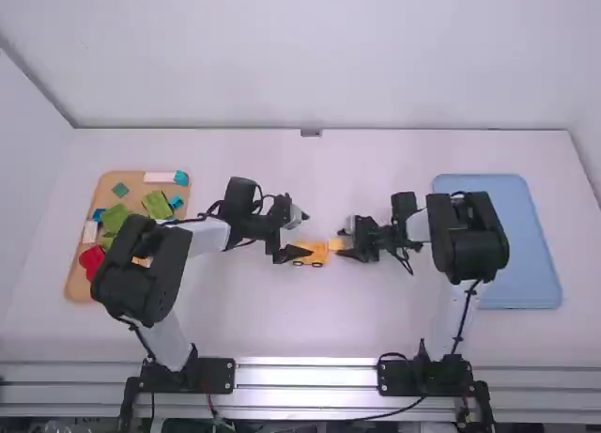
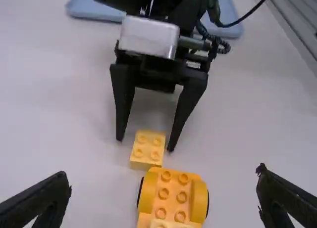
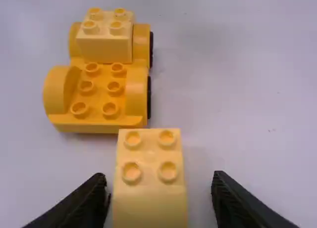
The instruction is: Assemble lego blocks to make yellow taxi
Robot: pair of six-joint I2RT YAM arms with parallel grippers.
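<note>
You have 2 end effectors over the tabletop [image 1: 376, 161], and 2 yellow pieces between them: 1 wheeled taxi base [image 3: 99, 119] and 1 loose block [image 3: 148, 203]. The base carries 1 mounted block [image 3: 104, 47] with 4 studs on top; 6 bare studs show beside it on the base, and 2 black wheels show along 1 side. Your loose block has 4 studs.

Your left end effector [image 1: 299, 234] is wide open, its 2 fingers well apart with the taxi base between them, and it grips nothing. Your right end effector [image 1: 346, 241] is also open, but narrower, with 1 finger on each side of the loose block; you can see a gap at both sides. That block sits just beside the end of the base nearer your right end effector.

Well to the left of your left end effector is 1 tan tray [image 1: 136, 184], holding green, red, blue and white pieces; the arm covers some, so you cannot count them all. Well to the right of your right end effector is 1 blue tray [image 1: 526, 264], partly under that arm.
</note>
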